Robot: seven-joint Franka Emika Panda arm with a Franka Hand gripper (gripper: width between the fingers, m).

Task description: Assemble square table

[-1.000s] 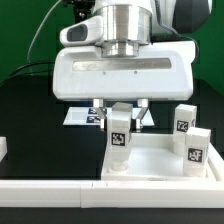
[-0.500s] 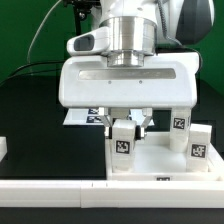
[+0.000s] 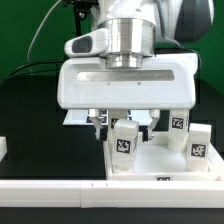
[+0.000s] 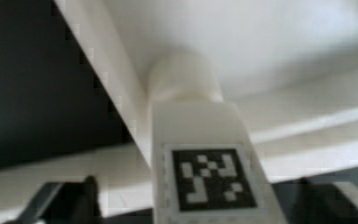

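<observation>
The white square table top point(image 3: 150, 163) lies at the exterior view's right, near the front. One white tagged leg point(image 3: 124, 143) stands upright in its front-left corner socket. My gripper point(image 3: 127, 125) is right above that leg, open, with a finger on each side and clear of it. Two more tagged legs point(image 3: 180, 122) point(image 3: 197, 146) stand on the far right of the top. In the wrist view the leg point(image 4: 201, 170) rises from the top's rim point(image 4: 96, 45), and my dark fingers point(image 4: 62, 202) stand apart from its sides.
The marker board point(image 3: 78, 118) lies behind my gripper. A long white bar point(image 3: 50, 186) runs along the front edge. A small white part point(image 3: 3, 148) sits at the left edge. The table surface is black.
My fingers were shut on the upright leg and have spread apart, letting it go. The leg stays standing in the corner of the top.
</observation>
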